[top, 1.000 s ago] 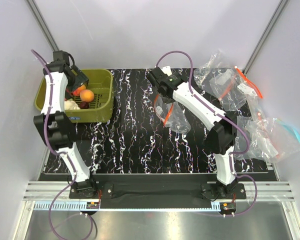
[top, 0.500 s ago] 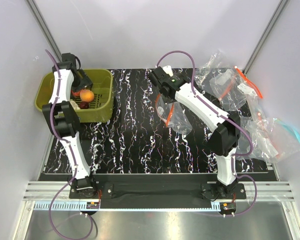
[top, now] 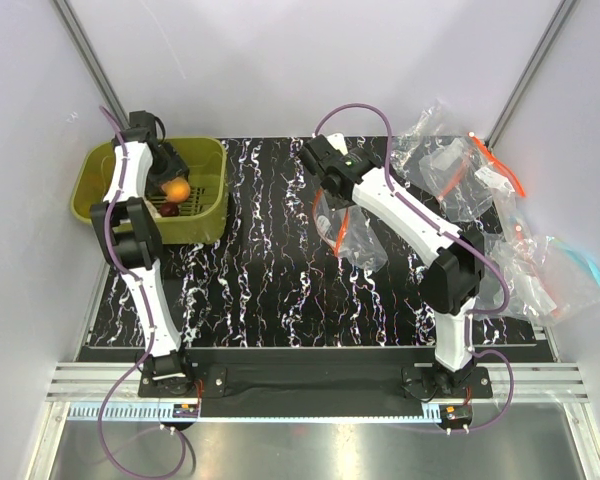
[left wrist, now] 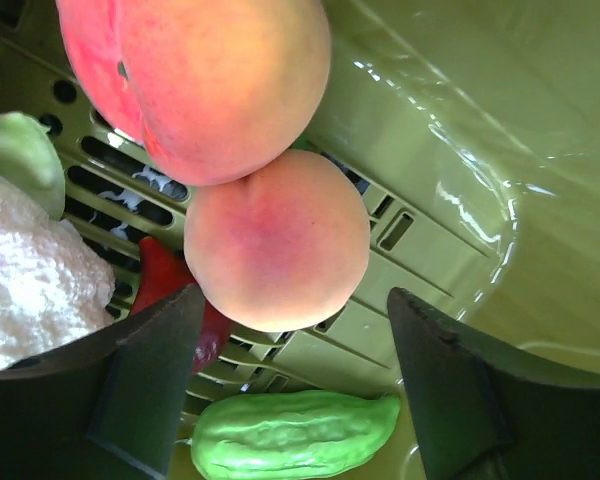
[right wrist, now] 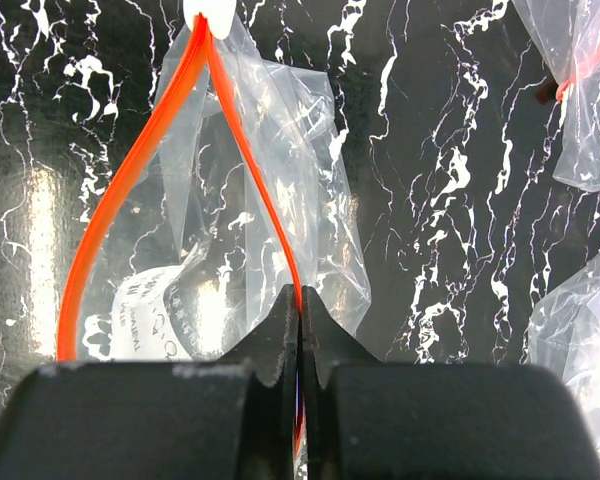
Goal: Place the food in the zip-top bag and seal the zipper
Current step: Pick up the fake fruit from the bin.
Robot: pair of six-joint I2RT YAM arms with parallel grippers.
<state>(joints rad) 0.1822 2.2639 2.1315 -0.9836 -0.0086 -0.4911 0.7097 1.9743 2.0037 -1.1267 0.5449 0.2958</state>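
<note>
Nearest, mid-table, our right gripper (right wrist: 298, 312) stays clamped fully shut on the zipper (right wrist: 130, 170) of one zip-top bag (right wrist: 210, 270), mouth gaping, no food inside. Farther left, our left gripper (left wrist: 292, 335) has dropped deeper into the green basket (top: 208, 160) within the last second, jaws wide, holding nothing, straddling one peach (left wrist: 277, 240), so we judge the first pick imminent. We count two peaches clear plus a pink sliver at frame edge, one plum in sight, one cauliflower (left wrist: 30, 270), one red pepper (left wrist: 162, 287), one green gourd (left wrist: 295, 435).

Blk marbled tabletop (top: 270, 290), plain white walls (top: 280, 60), alu rails (top: 560, 380) near edge.
</note>
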